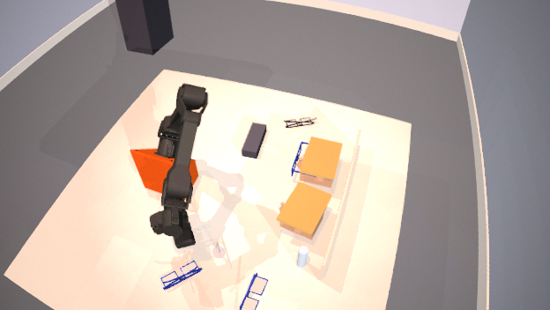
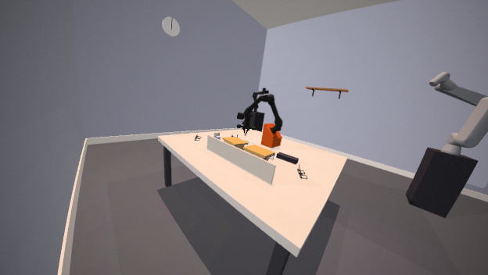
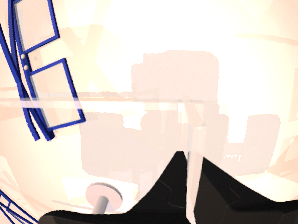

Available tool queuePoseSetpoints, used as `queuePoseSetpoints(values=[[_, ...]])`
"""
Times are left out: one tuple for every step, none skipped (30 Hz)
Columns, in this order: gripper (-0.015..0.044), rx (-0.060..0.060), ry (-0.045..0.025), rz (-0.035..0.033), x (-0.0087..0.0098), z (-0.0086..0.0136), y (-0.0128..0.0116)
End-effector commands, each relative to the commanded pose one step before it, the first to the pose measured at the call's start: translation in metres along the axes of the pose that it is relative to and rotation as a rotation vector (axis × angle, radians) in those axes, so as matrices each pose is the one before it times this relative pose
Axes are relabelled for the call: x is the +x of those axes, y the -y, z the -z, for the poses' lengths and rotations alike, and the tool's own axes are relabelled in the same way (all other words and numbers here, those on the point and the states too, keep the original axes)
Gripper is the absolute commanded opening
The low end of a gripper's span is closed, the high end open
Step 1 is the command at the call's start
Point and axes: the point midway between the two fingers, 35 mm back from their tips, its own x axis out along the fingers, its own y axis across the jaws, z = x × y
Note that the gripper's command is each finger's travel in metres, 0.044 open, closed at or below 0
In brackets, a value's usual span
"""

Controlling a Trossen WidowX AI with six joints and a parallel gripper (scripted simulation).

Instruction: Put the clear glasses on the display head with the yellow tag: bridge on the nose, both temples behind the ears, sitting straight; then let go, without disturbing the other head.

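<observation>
My gripper is shut on the clear glasses, whose pale, see-through bar stands between the fingertips. A thin clear length runs left across the wrist view; the rest of their outline is too faint to tell. The gripper is above the table, left of both display heads in the top view. One head lies under an orange slab. The other, under a second orange slab, has blue-framed glasses at its face. The slabs hide most of both heads, and I cannot tell a yellow tag.
A round-topped post stands near the gripper. Folded blue glasses and another blue pair lie nearby. A pale cylinder, dark box and black glasses surround the heads. A low panel stands behind them.
</observation>
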Motion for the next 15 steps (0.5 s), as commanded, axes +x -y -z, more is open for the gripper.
queuePoseSetpoints(values=[[0.0,0.003,0.00164,0.00016,0.00035,0.00011,0.00043],[0.0,0.0,-0.00001,0.0,0.0,0.00025,-0.00001],[0.0,0.0,-0.00002,0.0,0.0,0.00036,-0.00001],[0.0,0.0,-0.00003,0.00001,0.0,0.00048,-0.00001],[0.0,0.0,-0.00004,0.00001,0.0,0.00059,-0.00001],[0.0,0.0,-0.00005,0.00002,0.0,0.00071,-0.00001],[0.0,0.0,-0.00005,0.00002,0.00001,0.00076,-0.00001],[0.0,0.0,-0.00006,0.00002,0.00001,0.00078,-0.00001],[0.0,0.0,-0.00006,0.00003,0.00001,0.00078,-0.00001],[0.0,0.0,-0.00006,0.00003,0.00001,0.00078,-0.00001],[0.0,0.0,-0.00006,0.00003,0.00001,0.00078,0.0],[0.0,0.0,-0.00007,0.00004,0.00001,0.00078,0.0],[0.0,0.0,-0.00007,0.00004,0.00001,0.00078,0.0],[0.0,0.0,0.00007,-0.00007,-0.00138,0.0001,-0.00016],[0.0,0.0,0.00012,-0.00012,-0.00249,0.00018,-0.00027]])
